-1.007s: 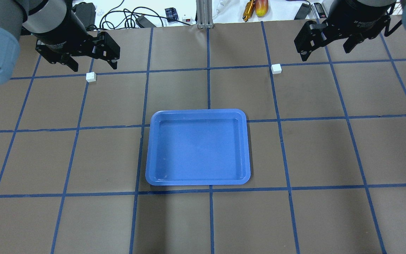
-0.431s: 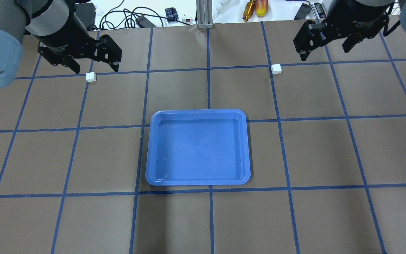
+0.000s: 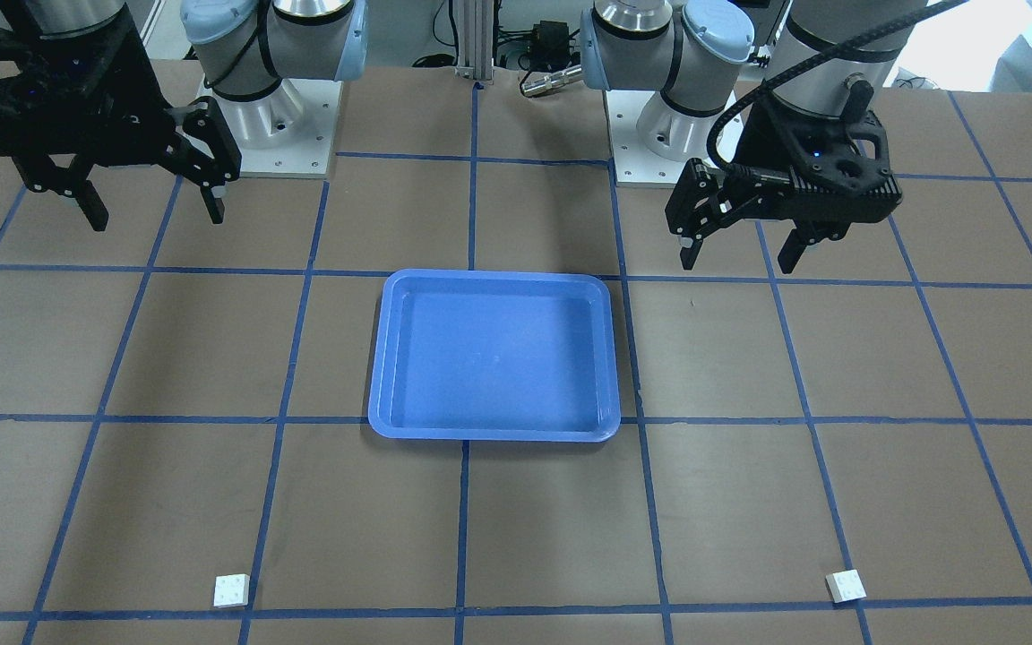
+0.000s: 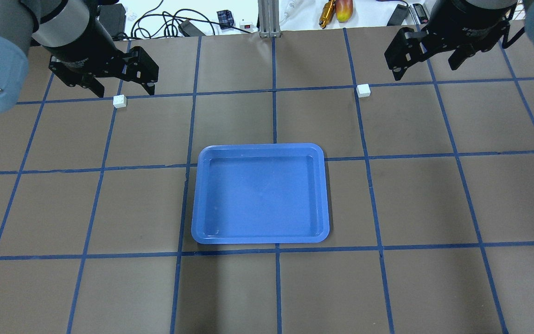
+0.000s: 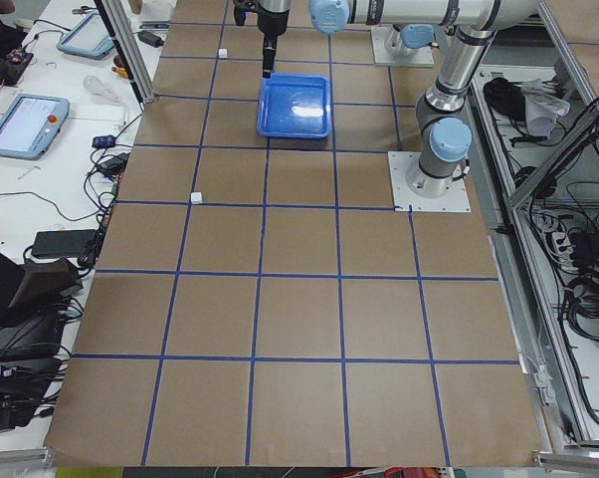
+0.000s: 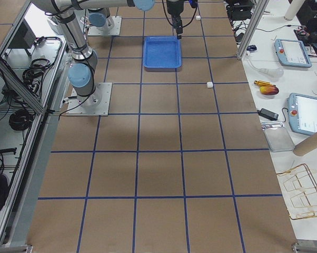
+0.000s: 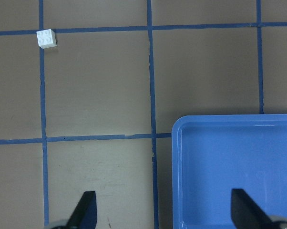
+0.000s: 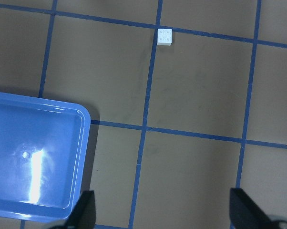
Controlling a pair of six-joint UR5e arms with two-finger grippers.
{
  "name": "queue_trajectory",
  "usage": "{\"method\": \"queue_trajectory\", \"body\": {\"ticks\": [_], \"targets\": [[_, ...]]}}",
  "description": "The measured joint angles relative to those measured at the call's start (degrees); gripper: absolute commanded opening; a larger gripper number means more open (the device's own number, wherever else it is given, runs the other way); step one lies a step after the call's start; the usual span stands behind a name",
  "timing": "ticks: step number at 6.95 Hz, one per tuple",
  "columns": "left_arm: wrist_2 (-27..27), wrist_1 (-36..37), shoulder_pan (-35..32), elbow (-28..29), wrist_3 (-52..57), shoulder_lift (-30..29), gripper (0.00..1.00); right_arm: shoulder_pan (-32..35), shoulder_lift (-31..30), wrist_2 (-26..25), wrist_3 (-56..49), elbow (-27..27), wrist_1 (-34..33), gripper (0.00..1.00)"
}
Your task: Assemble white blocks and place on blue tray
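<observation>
**Two white blocks waiting apart on the desk, both pincers open and empty**

A brown desk (image 4: pixel 434 199) marked with blue tape lines (image 4: pixel 274 116) is carrying one blue tray (image 4: pixel 262 147) in its middle. The tray is lying flat and is holding nothing.

Two white blocks are sitting on the far side of the desk from the robot, beyond the tray and well apart from each other. The left white block (image 4: pixel 119 101) is resting beside a crossing of tape lines on the robot's left. The right white block (image 4: pixel 363 90) is resting beside another crossing on the robot's right. Both are standing with their studs (image 8: pixel 161 32) facing up, and they are not yet joined.

The left pincer (image 4: pixel 125 91) and the right pincer (image 4: pixel 427 69) are hanging raised above the desk, each on its own side. Each is spread wide and gripping nothing, and each is well apart from its block.

Judging by their look, the blocks are very light, stiff, smooth plastic. They are probably sliding easily on the desk and likely to slip out of an off-centre squeeze. The best hold is across two opposite flat side walls, low enough to leave the studs free. Pressing one block squarely onto the other's studs is what the joining calls for.

Counted: two white blocks, one blue tray, two pincers.
</observation>
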Motion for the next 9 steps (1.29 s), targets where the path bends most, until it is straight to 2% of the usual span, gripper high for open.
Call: {"method": "queue_trajectory", "body": {"ticks": [2,5,6,9], "targets": [[-0.1,-4.9,0.3,3.1,-0.2,-1.6,1.0,0.0,0.0,0.0,0.0,0.1,-0.1,1.0],[-0.3,-5.8,1.5,9.1,0.0,-8.4,1.0,0.0,0.0,0.2,0.1,0.1,-0.4,1.0],[-0.2,-4.9,2.7,10.6,0.3,-11.4,1.0,0.0,0.0,0.2,0.1,0.0,-0.4,1.0],[0.3,5.0,7.9,11.5,3.3,-22.6,1.0,0.0,0.0,0.2,0.1,0.0,-0.4,1.0]]}}
